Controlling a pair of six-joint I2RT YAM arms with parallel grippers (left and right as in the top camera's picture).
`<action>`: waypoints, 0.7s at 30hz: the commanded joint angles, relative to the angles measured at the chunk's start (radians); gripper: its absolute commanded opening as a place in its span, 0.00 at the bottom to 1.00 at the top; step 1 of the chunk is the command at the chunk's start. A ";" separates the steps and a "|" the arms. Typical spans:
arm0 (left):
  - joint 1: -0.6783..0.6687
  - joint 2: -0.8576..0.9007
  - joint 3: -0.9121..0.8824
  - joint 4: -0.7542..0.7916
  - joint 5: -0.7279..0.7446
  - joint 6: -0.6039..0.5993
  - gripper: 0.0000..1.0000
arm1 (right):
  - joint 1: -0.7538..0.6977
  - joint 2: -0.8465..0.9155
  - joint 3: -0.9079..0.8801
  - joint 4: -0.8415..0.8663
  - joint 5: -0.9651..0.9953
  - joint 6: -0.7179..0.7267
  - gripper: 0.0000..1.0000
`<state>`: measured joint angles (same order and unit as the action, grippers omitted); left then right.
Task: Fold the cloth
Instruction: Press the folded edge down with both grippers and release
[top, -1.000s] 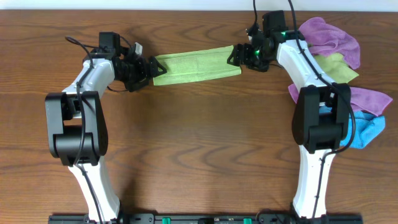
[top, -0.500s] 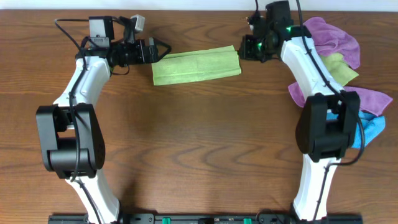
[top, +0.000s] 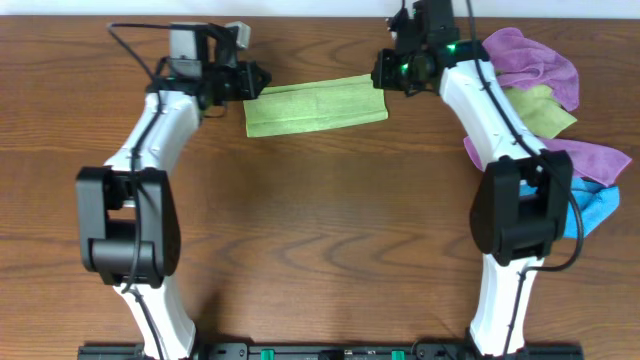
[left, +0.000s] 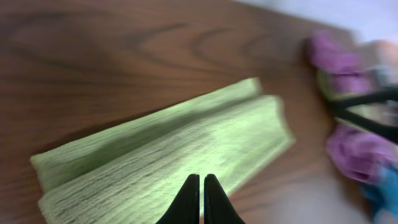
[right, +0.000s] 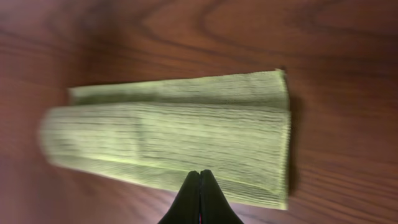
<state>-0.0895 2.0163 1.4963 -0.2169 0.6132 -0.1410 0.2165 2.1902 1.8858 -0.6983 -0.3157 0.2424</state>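
The cloth (top: 315, 104) lies on the table as a long lime-green folded strip, also seen in the left wrist view (left: 168, 155) and the right wrist view (right: 174, 143). My left gripper (top: 255, 78) hovers just off the strip's left end, toward the far edge, with its jaws shut on nothing (left: 201, 178). By the strip's right end, also toward the far edge, my right gripper (top: 383, 72) is shut and empty too (right: 199, 173). Neither gripper touches the cloth.
A pile of other cloths sits at the right: purple (top: 530, 55), olive-green (top: 545, 108), another purple (top: 595, 158) and blue (top: 592, 212). The table's far edge runs just behind both grippers.
Both grippers have drawn back from the ends of the cloth toward the far edge and shut with nothing in them. The cloth stays as a folded strip.
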 joint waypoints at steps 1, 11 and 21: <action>-0.061 -0.007 0.014 -0.015 -0.308 0.027 0.06 | 0.082 -0.019 0.020 -0.005 0.222 -0.107 0.01; -0.101 0.050 0.014 -0.011 -0.471 0.029 0.06 | 0.145 0.036 0.020 0.047 0.462 -0.188 0.01; -0.101 0.084 0.014 -0.014 -0.436 0.028 0.06 | 0.140 0.121 0.019 0.086 0.465 -0.167 0.02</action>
<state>-0.1917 2.0762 1.4963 -0.2291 0.1741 -0.1295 0.3561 2.2814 1.8862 -0.6117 0.1326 0.0711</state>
